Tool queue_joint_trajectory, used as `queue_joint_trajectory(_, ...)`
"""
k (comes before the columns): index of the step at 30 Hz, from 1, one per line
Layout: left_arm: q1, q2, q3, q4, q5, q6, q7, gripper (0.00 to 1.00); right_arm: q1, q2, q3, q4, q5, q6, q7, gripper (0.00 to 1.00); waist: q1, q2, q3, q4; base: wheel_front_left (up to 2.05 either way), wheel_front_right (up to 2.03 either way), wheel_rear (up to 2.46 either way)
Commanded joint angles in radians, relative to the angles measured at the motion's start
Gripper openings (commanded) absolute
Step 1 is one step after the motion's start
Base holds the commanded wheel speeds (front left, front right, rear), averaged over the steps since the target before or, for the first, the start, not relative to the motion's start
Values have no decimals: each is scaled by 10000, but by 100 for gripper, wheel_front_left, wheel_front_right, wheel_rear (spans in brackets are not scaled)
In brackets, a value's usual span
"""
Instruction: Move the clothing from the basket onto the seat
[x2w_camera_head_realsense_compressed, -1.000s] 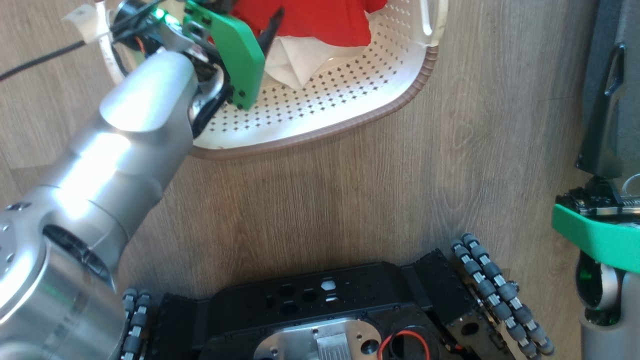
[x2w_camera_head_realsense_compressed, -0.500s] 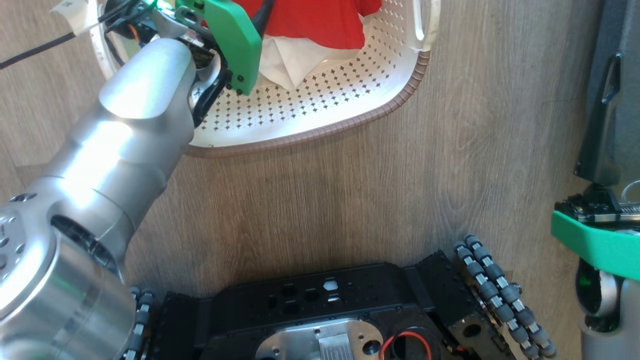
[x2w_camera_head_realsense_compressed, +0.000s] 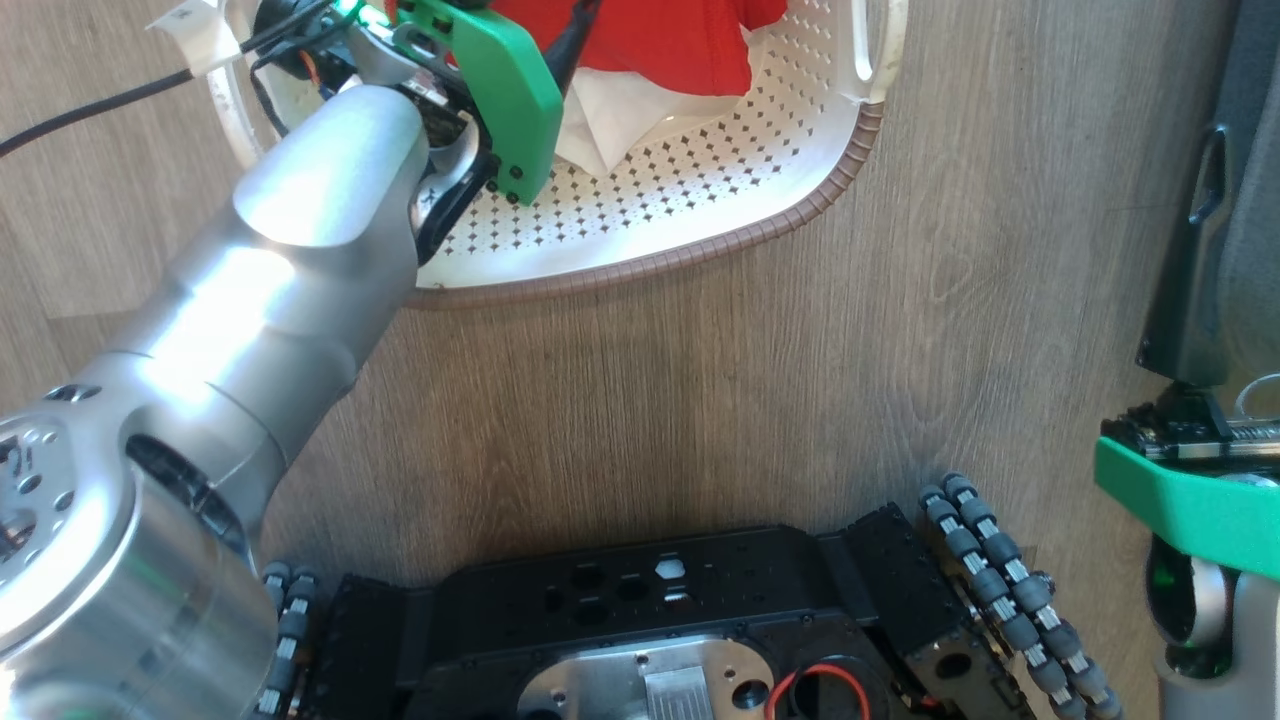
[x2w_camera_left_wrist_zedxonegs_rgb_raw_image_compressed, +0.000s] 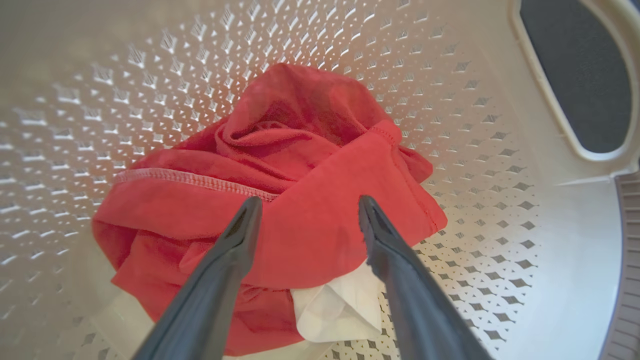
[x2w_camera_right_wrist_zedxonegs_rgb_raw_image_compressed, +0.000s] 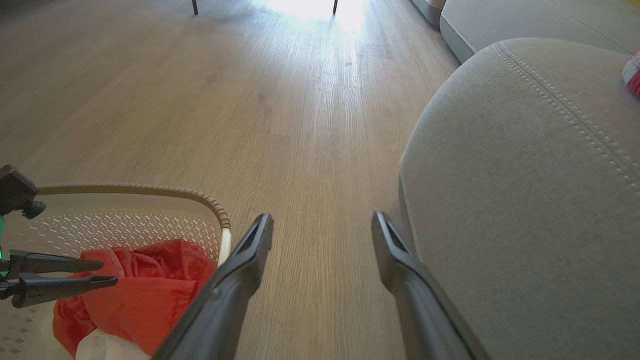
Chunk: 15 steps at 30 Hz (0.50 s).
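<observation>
Left tool (x2w_camera_left_wrist_zedxonegs_rgb_raw_image_compressed: 308, 200) slightly deeper into the basket (x2w_camera_left_wrist_zedxonegs_rgb_raw_image_compressed: 475, 125), fingers spread over the clothing (x2w_camera_left_wrist_zedxonegs_rgb_raw_image_compressed: 300, 150); right tool (x2w_camera_right_wrist_zedxonegs_rgb_raw_image_compressed: 322, 216) likewise spread.

This looks like a home living room. A wood-look plank floor (x2w_camera_right_wrist_zedxonegs_rgb_raw_image_compressed: 300, 125) runs beside a grey upholstered seat (x2w_camera_right_wrist_zedxonegs_rgb_raw_image_compressed: 525, 200), with another cushion (x2w_camera_right_wrist_zedxonegs_rgb_raw_image_compressed: 520, 20) beyond it. A laundry basket (x2w_camera_right_wrist_zedxonegs_rgb_raw_image_compressed: 150, 190) of red clothing (x2w_camera_right_wrist_zedxonegs_rgb_raw_image_compressed: 145, 295) stands on the floor.

Red clothing (x2w_camera_left_wrist_zedxonegs_rgb_raw_image_compressed: 280, 200) (white trim), cream basket (x2w_camera_left_wrist_zedxonegs_rgb_raw_image_compressed: 500, 150)
</observation>
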Motion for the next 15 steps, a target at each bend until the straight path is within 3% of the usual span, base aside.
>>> queue_joint_trajectory(1,99,-10,-24,-195,-58,10,-67,100,504,-54,255,-253,-22,69,-44,100,0,0,-1,6,0,0,0)
queue_joint_trajectory(15,212,-164,-260,-307,-211,10,-91,100,34,-54,358,-3,78,69,-44,100,0,0,-300,50,0,0,0)
